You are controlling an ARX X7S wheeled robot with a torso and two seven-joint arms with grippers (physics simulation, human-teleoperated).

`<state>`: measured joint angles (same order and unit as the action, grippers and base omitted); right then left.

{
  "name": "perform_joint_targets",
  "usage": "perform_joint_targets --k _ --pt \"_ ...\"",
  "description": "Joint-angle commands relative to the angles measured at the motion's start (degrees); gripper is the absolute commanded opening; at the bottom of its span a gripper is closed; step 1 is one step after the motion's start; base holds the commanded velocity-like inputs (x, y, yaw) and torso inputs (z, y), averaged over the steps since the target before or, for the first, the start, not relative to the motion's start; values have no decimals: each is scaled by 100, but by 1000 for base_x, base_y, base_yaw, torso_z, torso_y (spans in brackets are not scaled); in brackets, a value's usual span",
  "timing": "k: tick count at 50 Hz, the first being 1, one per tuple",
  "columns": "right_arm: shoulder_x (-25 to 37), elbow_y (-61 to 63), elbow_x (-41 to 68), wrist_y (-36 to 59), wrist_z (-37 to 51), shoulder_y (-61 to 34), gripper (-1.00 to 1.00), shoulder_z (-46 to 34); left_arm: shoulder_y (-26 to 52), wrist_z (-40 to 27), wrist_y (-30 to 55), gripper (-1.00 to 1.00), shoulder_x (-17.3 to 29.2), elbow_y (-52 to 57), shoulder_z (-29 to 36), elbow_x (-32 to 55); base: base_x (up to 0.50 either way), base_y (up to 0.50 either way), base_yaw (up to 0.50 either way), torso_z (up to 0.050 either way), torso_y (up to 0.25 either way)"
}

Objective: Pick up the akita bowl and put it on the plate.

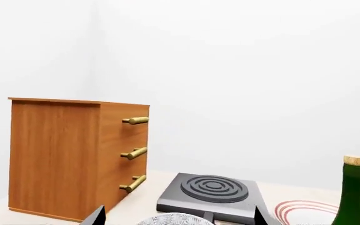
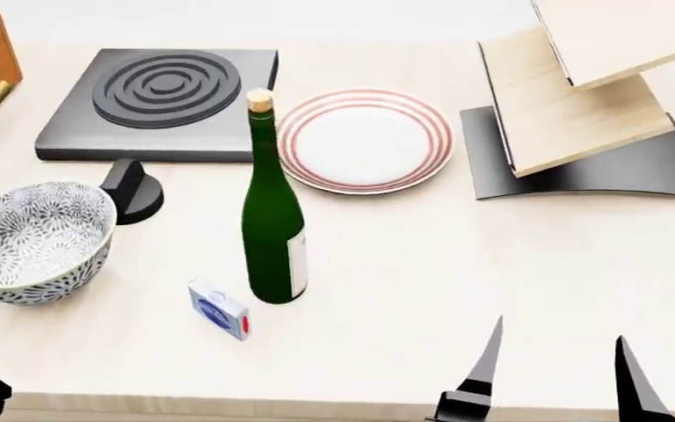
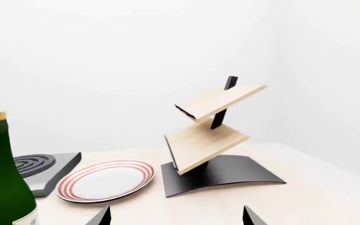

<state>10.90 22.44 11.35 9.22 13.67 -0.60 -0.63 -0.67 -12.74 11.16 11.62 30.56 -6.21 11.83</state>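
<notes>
The akita bowl (image 2: 35,239), white with a dense grey-black floral pattern, stands upright near the table's left front. In the left wrist view its rim (image 1: 175,219) shows just below and between the spread fingers of my left gripper (image 1: 178,216), which is open and holds nothing. The plate (image 2: 365,139), white with thin red rings, lies empty behind a green bottle; it also shows in the wrist views (image 1: 305,211) (image 3: 108,180). My right gripper (image 2: 558,352) hovers open over the table's front right edge, its fingers (image 3: 105,215) wide apart and empty.
A green corked bottle (image 2: 272,220) stands between bowl and plate. A dark stove burner (image 2: 162,101) with its knob (image 2: 133,189) sits behind the bowl. A small box (image 2: 218,309) lies beside the bottle. A wooden rack (image 2: 584,97) stands right; a wooden cabinet (image 1: 73,154) far left.
</notes>
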Motion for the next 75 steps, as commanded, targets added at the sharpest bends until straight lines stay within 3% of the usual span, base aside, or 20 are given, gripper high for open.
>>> perform_joint_targets --k 1,24,75 --pt "29 56 -14 7 37 12 100 -100 -12 -13 -36 100 33 -25 45 39 0 -188 0 0 0" --pt "105 195 -390 -265 162 106 100 -418 -16 -91 -62 100 106 45 50 127 5 -86 0 0 0" --pt "221 71 -345 -349 278 80 100 -652 -41 -204 -144 100 250 -22 186 187 181 0 0 0 0"
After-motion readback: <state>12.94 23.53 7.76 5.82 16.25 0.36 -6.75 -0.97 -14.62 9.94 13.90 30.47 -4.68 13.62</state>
